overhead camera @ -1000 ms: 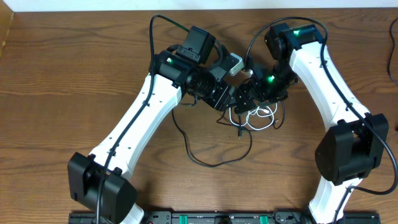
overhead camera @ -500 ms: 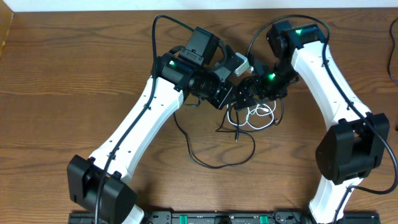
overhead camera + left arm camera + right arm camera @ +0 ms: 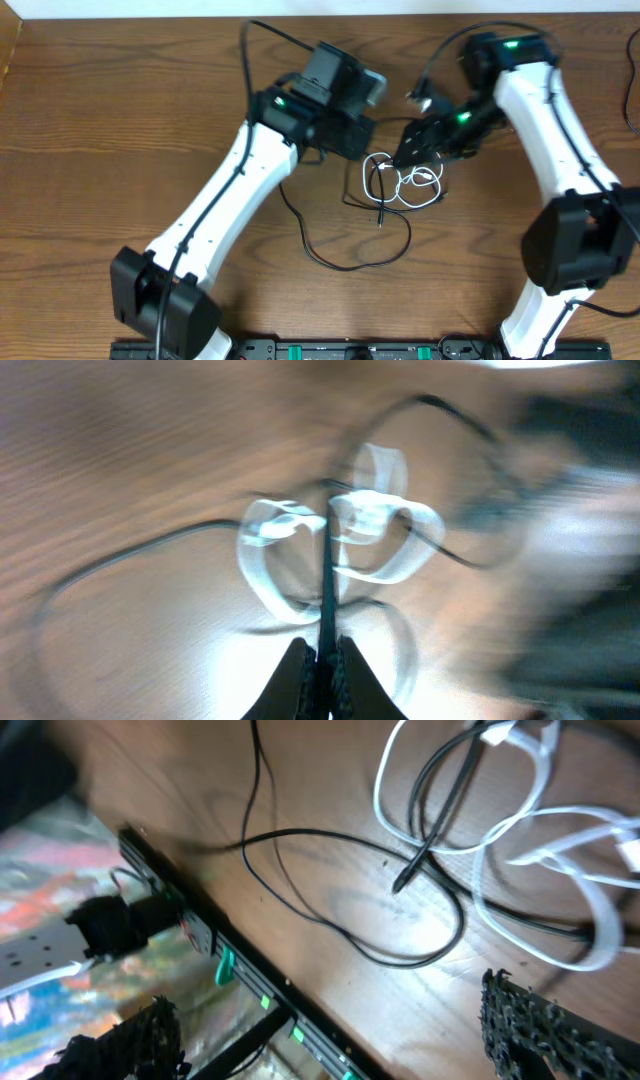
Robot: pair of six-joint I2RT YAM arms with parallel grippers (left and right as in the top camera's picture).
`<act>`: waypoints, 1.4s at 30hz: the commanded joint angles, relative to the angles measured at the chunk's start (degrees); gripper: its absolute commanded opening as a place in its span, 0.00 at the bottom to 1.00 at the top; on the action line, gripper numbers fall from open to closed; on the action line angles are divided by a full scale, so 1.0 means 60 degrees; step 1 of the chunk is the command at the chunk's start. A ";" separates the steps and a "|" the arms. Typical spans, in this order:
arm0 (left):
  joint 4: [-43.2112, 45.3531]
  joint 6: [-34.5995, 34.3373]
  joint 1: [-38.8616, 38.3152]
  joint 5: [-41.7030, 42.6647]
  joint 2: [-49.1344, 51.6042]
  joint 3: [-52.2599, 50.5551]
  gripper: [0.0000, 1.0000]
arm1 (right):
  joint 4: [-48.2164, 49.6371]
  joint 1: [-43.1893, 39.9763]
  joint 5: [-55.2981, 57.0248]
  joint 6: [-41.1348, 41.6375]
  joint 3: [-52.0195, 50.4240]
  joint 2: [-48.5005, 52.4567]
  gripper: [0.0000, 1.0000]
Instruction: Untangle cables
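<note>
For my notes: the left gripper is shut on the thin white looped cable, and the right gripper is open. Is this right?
Not quite. The left wrist view shows the left gripper shut on the thin black cable, not the white looped cable, which lies beyond it. The right gripper is open, as you wrote.

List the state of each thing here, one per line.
Black cable: clamped in the left pincer, crossing the white cable.
White cable: looped on the table, unheld.
Left pincer: shut on the black cable.
Right pincer: open, holding nothing.
</note>
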 commanded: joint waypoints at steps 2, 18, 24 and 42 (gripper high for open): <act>-0.0011 -0.0484 0.0233 -0.1566 0.0295 -0.0040 0.08 | -0.0044 -0.0743 -0.0772 -0.0641 0.0211 -0.0408 0.94; -0.0018 -0.3916 0.0714 -0.3351 0.0368 -0.0040 0.08 | 0.1337 -0.1213 0.1676 0.2149 0.0178 -0.0404 0.89; -0.0390 -0.4805 0.1552 -0.3530 0.0368 -0.0040 0.08 | 0.2091 -0.0783 0.3894 0.3971 -0.0251 -0.0404 0.88; -0.0845 -0.5053 0.1985 -0.3530 0.0474 -0.0044 0.08 | 0.7271 0.1872 0.4725 0.7253 -0.3475 -0.0233 0.54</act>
